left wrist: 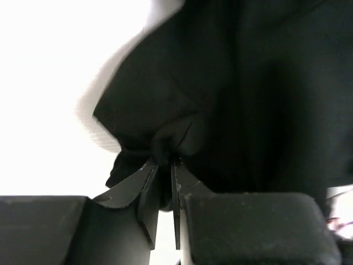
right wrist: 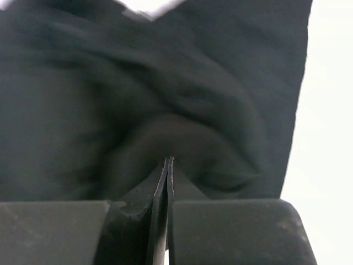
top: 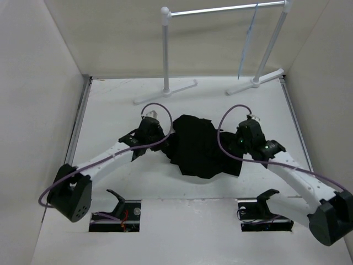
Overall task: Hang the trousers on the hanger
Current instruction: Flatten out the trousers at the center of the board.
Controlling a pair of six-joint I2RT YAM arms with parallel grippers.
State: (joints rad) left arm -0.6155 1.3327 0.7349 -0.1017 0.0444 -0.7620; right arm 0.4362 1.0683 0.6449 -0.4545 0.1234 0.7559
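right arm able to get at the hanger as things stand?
Probably yes: the right gripper is shut but empty, so it's unoccupied. The way itself looks free: only table between it and the hanger on the rack rail.

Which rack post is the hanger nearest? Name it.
The right-hand post: the pale-blue hanger dangles from the rail just beside it, far from the left post.

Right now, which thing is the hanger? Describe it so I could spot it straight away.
Look to the far edge of the table, where a white tubular rack stands. The hanger dangles from its top bar near the right post. It is a thin pale-blue wire, far slimmer than the white posts.
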